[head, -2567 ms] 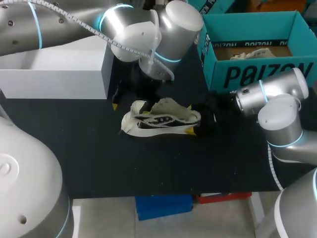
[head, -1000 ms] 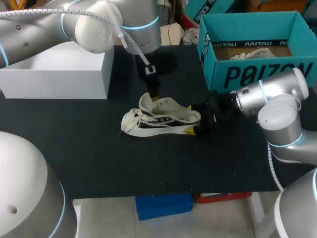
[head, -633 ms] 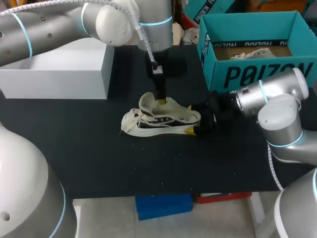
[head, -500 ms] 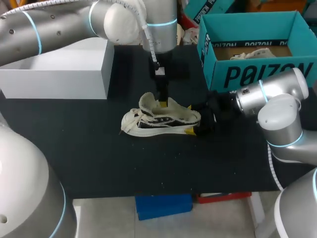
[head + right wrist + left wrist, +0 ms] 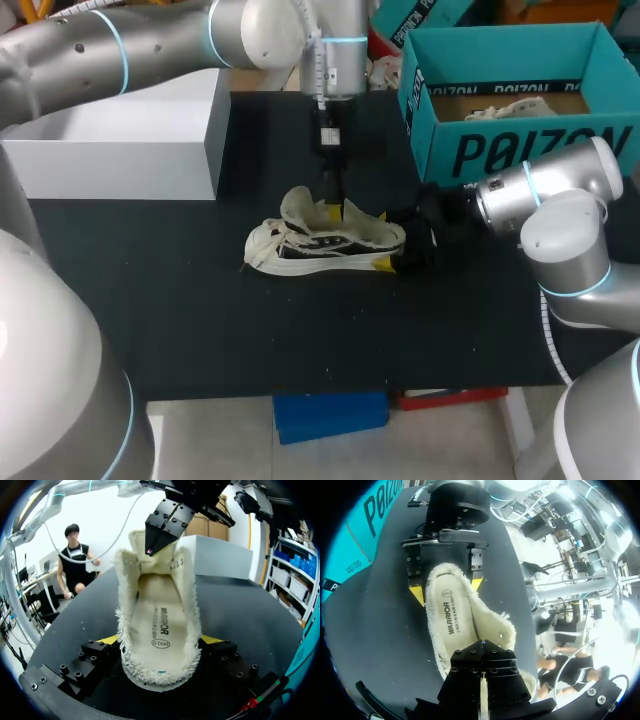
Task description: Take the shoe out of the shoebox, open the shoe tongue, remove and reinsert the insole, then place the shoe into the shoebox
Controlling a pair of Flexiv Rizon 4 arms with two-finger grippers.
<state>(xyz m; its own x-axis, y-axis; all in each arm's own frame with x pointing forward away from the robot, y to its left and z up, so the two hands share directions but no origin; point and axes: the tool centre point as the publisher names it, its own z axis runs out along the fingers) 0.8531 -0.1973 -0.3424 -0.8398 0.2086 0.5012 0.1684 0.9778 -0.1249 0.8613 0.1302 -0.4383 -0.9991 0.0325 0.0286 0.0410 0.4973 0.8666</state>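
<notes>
While right claw (image 5: 160, 641) clamps shoe (image 5: 158, 602) by heel, left claw (image 5: 151, 545) closed above opening

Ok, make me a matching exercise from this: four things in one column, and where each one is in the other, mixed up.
1. shoe
2. shoebox
3. white box
4. left gripper

A. right side of the table
B. above the shoe's opening
C. left side of the table
D. mid-table, heel held by the right gripper

Pairs: 1-D, 2-A, 3-C, 4-B
</notes>
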